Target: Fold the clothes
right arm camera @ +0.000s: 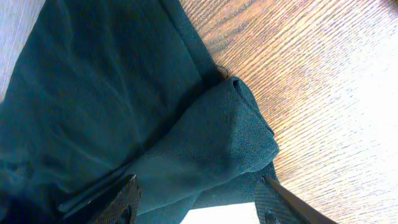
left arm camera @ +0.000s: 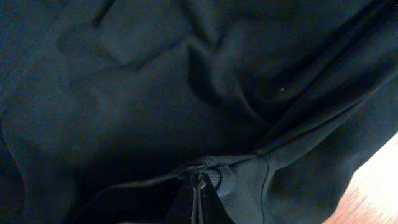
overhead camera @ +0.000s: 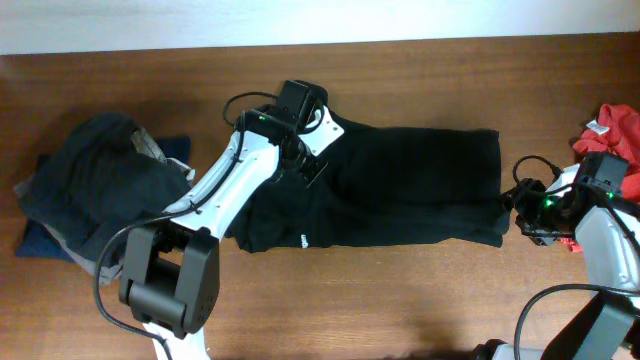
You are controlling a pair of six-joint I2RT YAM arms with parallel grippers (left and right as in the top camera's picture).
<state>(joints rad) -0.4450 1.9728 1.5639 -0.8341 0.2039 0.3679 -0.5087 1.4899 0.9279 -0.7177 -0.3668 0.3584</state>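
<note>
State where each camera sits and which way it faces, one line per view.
Overhead: above the wooden table, looking straight down; both arms show.
Left wrist: on the left gripper, against the large plain black garment; shut fingertips show.
Right wrist: on the right gripper, facing the garment's corner; two fingers show.
Shared: all see the garment.

Nothing can be read in any of the views. The only lettering on the clothes (overhead camera: 420, 185) is a tiny white label (overhead camera: 303, 240) near the front hem in the overhead view, a short light mark on the black fabric, too small to make out as letters or a brand. At the right edge of the table, a small white tag (overhead camera: 592, 127) lies on a red cloth (overhead camera: 622, 135). If it carries any print, it is too small and blurred to tell.
</note>
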